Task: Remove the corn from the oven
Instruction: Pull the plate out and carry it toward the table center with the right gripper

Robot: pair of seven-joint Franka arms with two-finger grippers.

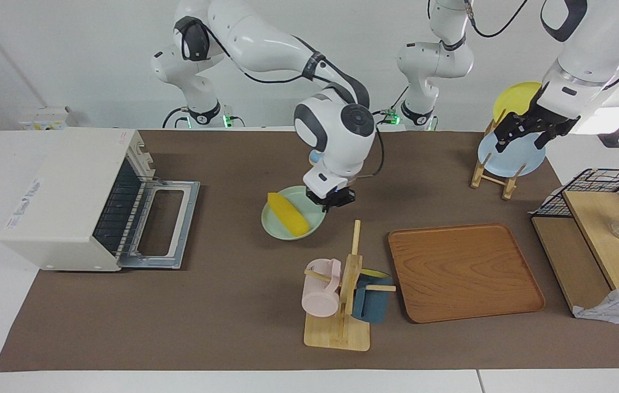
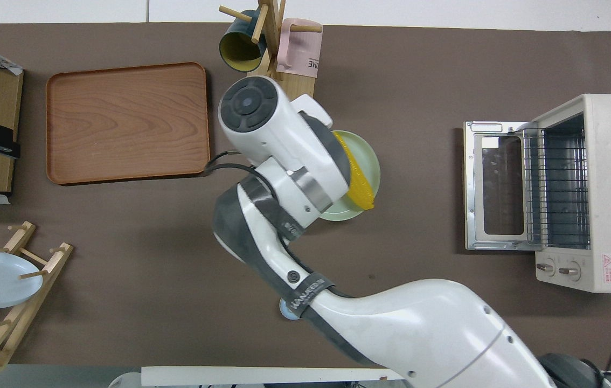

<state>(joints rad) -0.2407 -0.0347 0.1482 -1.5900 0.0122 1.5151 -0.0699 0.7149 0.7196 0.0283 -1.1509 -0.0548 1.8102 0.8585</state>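
The yellow corn (image 1: 287, 215) lies on a pale green plate (image 1: 274, 230) in the middle of the table; it also shows in the overhead view (image 2: 358, 180) on the plate (image 2: 373, 156). The off-white oven (image 1: 69, 196) stands at the right arm's end of the table with its glass door (image 1: 165, 224) folded down flat. Its wire rack (image 2: 559, 183) is bare. My right gripper (image 1: 335, 205) hangs closed over the plate's rim beside the corn, apart from it; the arm hides it in the overhead view. My left gripper (image 1: 522, 139) waits open, raised over the plate rack.
A wooden tray (image 1: 462, 270) lies toward the left arm's end. A mug stand (image 1: 342, 295) with a pink mug (image 1: 320, 286) and a blue mug (image 1: 372, 297) stands farther from the robots than the plate. A plate rack (image 1: 492, 174) holds a blue plate (image 1: 511, 155) and a yellow plate (image 1: 517, 98). A wire basket (image 1: 599, 185) sits beside a wooden board.
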